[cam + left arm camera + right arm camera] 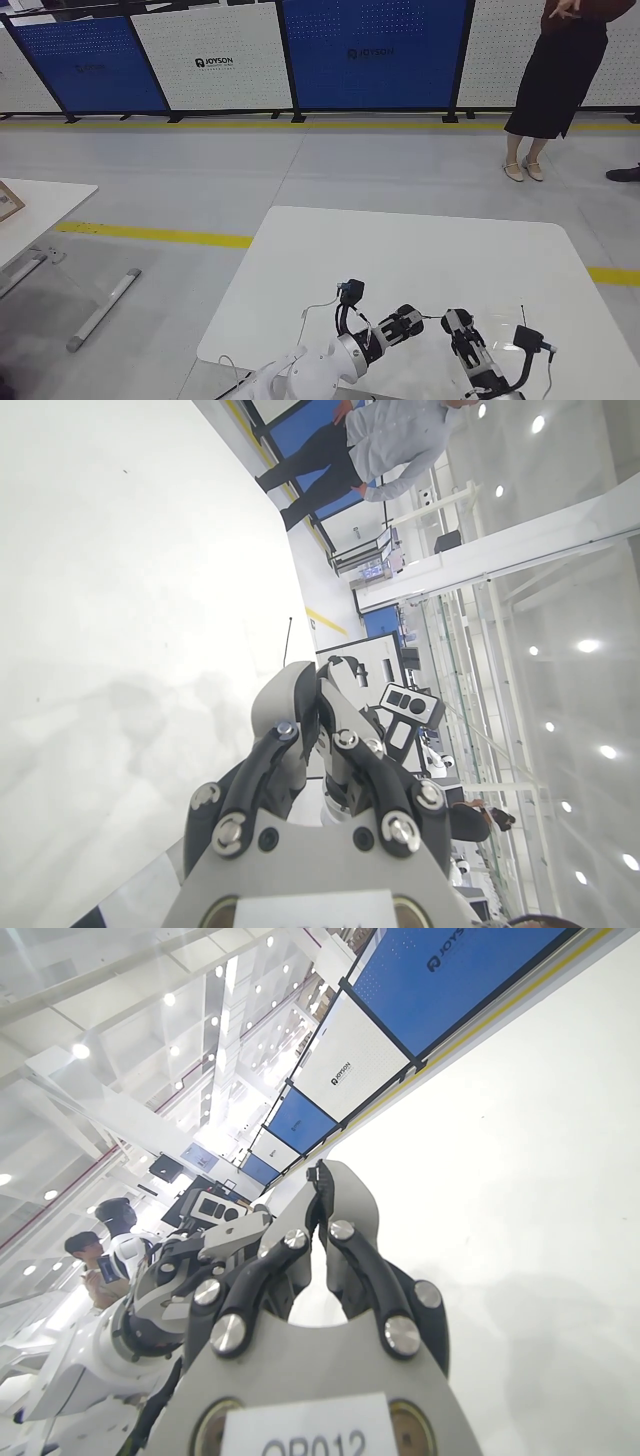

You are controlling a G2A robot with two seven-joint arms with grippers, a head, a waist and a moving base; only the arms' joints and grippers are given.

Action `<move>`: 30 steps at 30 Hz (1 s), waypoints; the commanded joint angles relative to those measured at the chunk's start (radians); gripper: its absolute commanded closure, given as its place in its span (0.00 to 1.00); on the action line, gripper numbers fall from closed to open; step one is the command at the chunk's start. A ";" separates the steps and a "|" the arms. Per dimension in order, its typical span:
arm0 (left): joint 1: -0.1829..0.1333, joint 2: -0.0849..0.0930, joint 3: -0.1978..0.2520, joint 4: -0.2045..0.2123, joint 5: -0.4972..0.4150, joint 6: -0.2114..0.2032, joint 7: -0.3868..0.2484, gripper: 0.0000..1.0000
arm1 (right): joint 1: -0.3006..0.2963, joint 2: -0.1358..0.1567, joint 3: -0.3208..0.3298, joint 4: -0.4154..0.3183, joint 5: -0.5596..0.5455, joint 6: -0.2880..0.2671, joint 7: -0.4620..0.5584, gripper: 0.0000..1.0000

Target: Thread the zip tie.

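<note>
Zip tie held between the claws: the zip tie point(522, 314) is seen stretched above the white counter point(400, 250), between the tips of both claws, as a thin black line. It is touched by both arms. Its long axis runs from one claw to the other.

The left claw point(410, 323) and the right claw point(455, 322) are held close together above the counter's near part. Both are clenched, and the tie can be made out between their tips.

The tie is held at the tips of both claws, so neither arm is judged the nearer. No pickup from the counter is judged to be required.
</note>
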State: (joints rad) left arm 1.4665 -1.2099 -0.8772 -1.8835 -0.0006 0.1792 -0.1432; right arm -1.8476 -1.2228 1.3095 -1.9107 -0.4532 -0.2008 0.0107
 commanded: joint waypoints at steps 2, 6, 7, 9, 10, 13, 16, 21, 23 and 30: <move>0.000 0.000 0.001 -0.001 0.003 0.001 -0.002 1.00 | -0.002 0.000 0.001 -0.001 -0.001 -0.004 0.001 1.00; 0.001 -0.001 0.005 -0.003 0.007 0.001 -0.006 1.00 | -0.004 0.001 0.003 -0.003 0.004 -0.013 0.011 1.00; 0.001 -0.001 0.006 -0.004 0.007 0.000 -0.006 1.00 | -0.004 0.001 0.004 -0.005 0.007 -0.014 0.017 1.00; 0.001 -0.001 0.007 -0.005 0.004 0.001 -0.006 1.00 | -0.004 0.001 0.005 -0.007 0.013 -0.018 0.027 1.00; 0.001 -0.002 0.007 -0.006 0.003 0.001 -0.006 1.00 | -0.004 0.001 0.006 -0.007 0.017 -0.020 0.032 1.00; 0.002 -0.002 0.007 -0.006 -0.001 0.002 -0.005 1.00 | -0.003 0.002 0.009 -0.007 0.030 -0.021 0.043 0.01; 0.004 -0.003 0.005 -0.006 -0.010 0.006 0.004 1.00 | -0.001 0.002 0.011 -0.005 0.042 -0.024 0.049 0.00; 0.006 -0.006 -0.004 -0.004 -0.042 0.022 0.024 1.00 | 0.000 0.002 0.015 -0.001 0.053 -0.032 0.051 0.00; 0.008 -0.008 -0.011 -0.004 -0.066 0.028 0.041 1.00 | -0.001 0.002 0.019 0.001 0.059 -0.037 0.049 0.00; 0.013 -0.013 -0.037 -0.017 -0.131 0.044 0.080 1.00 | -0.010 0.003 0.030 0.003 0.061 -0.041 0.038 0.00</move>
State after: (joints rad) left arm 1.4784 -1.2227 -0.9110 -1.8969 -0.1250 0.2225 -0.0650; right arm -1.8570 -1.2201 1.3390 -1.9080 -0.3926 -0.2423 0.0490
